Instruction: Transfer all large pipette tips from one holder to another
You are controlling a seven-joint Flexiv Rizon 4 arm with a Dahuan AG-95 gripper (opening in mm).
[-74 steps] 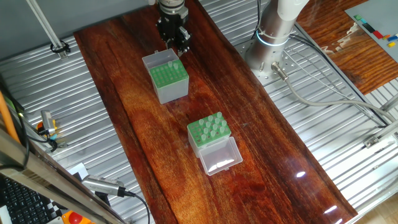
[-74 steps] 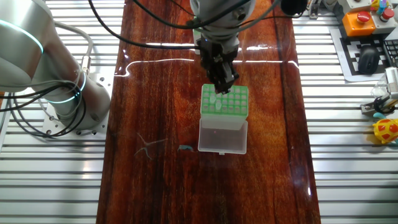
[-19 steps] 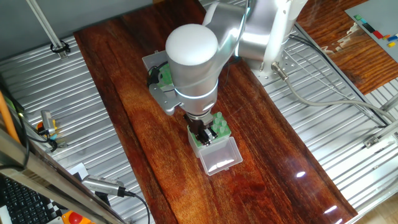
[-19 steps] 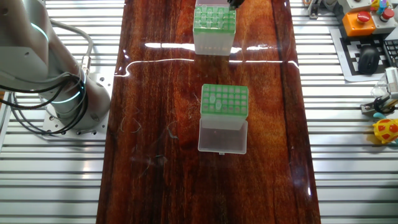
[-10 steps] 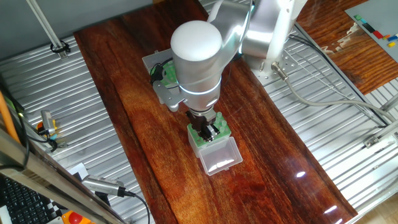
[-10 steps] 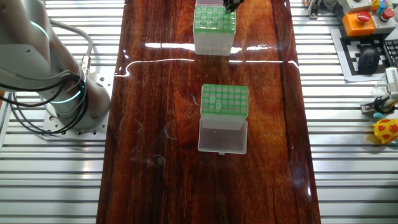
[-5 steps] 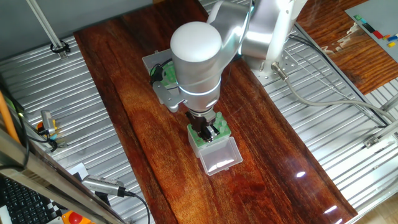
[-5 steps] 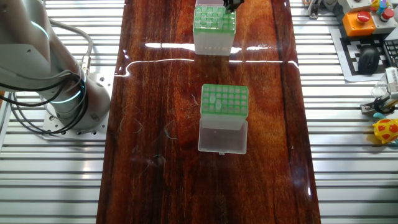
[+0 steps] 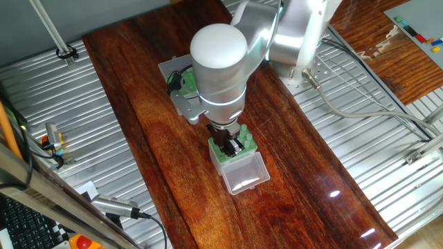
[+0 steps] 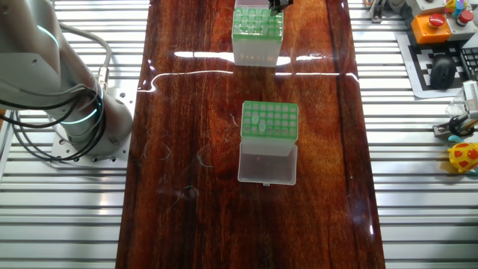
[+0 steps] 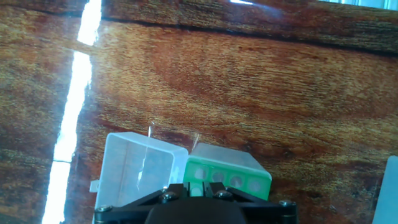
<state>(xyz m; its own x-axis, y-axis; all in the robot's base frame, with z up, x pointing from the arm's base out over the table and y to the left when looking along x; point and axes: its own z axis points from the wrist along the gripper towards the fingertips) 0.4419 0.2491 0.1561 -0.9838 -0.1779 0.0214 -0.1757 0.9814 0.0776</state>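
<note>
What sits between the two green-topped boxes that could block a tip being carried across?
Nothing visible. Only bare table lies between the clear-sided holder and the grey-sided box, whose open lid hangs on its far side.

Wood surface point(image 10: 194, 97) lay btwn ribbed metal decking point(image 10: 418, 194); orange button box point(image 10: 439, 26) & yellow toy point(image 10: 464, 157) sat off its right edge.

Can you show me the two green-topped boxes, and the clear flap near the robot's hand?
Grey-sided box point(image 10: 269, 122), the other fixed view, on its green top.
Clear-sided box point(image 10: 257, 28), the other fixed view, on its green top.
Clear lid point(image 11: 138, 171), hand view, middle of the open lid.
</note>
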